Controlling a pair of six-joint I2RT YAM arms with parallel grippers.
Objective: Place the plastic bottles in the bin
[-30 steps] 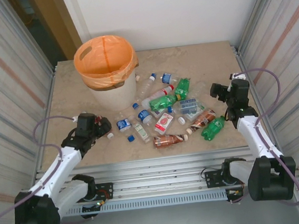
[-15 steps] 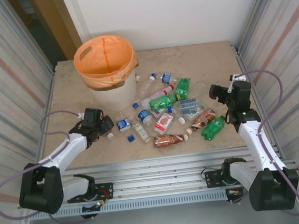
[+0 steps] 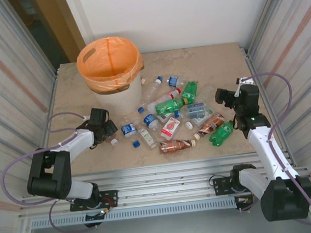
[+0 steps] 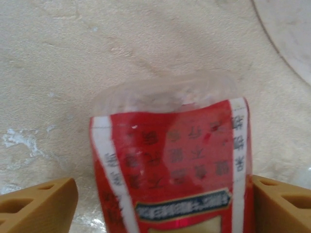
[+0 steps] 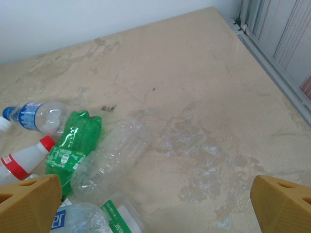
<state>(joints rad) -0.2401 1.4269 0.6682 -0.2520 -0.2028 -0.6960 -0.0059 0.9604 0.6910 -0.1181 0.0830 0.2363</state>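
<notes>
Left gripper (image 4: pixel 160 204) has edged forward, a red-labelled bottle (image 4: pixel 170 145) between its jaws; whether it is clamped is unclear.
Right gripper (image 5: pixel 155 201) gapes empty; about 14 plastic bottles (image 3: pixel 168 105) lie ahead-left of it, none visibly in the bin (image 3: pixel 118 101).

Left wrist view: red-labelled bottle (image 4: pixel 170 165) has a red label with white side stripes and columns of dark East Asian characters, too blurred to read. Dark banner below also illegible. Right wrist view: blue-labelled bottle (image 5: pixel 68 219) has unreadable white marks.
</notes>
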